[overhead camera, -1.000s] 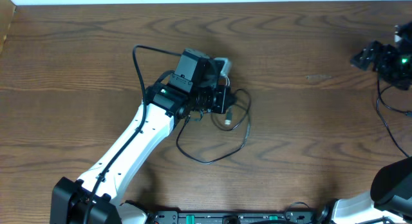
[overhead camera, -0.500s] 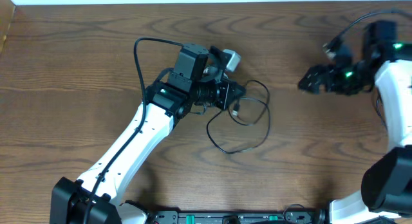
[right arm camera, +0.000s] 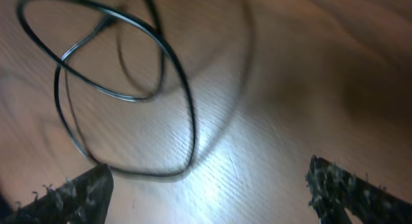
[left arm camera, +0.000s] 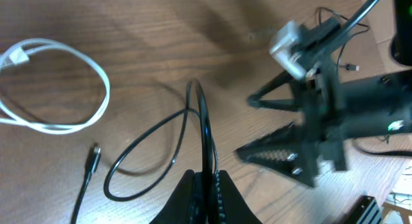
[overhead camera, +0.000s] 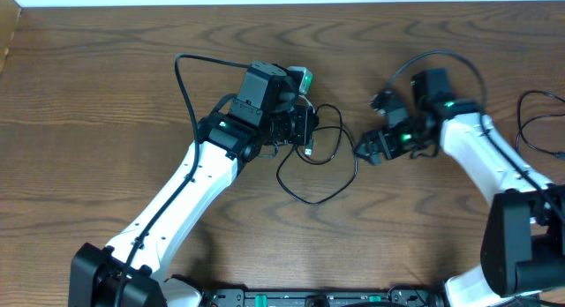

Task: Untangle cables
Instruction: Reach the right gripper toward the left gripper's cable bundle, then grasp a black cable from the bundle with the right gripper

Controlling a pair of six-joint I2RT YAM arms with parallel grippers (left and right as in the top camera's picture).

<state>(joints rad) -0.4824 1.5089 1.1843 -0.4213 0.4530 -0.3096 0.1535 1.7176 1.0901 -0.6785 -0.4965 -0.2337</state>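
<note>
Cables: black cable (left arm camera: 205, 130) and white cable (left arm camera: 105, 85), the white one on the table (overhead camera: 106, 60), the black one hanging above it from the left gripper.
Black cable: pinched in the left gripper (left arm camera: 206, 182), then falling in loose overlapping loops between the two grippers.
White cable: a slack loop beside the black loops; touching or apart, I cannot tell.
Left gripper: fingers pressed together on the black cable.
Right gripper (left arm camera: 246, 126): fingers spread, holding nothing, just beside the loops.
Handling: probably light, limp and thin; a loop should follow any pull and may slip through a loose pinch.
Where to grip: likely a single strand on the outer loop, away from the crossings, so only one strand is caught.
Axis: none overall; the pinched stretch runs straight out from the left fingers.
Plug (left arm camera: 93, 158): hangs, its long axis in line with its lead.
</note>
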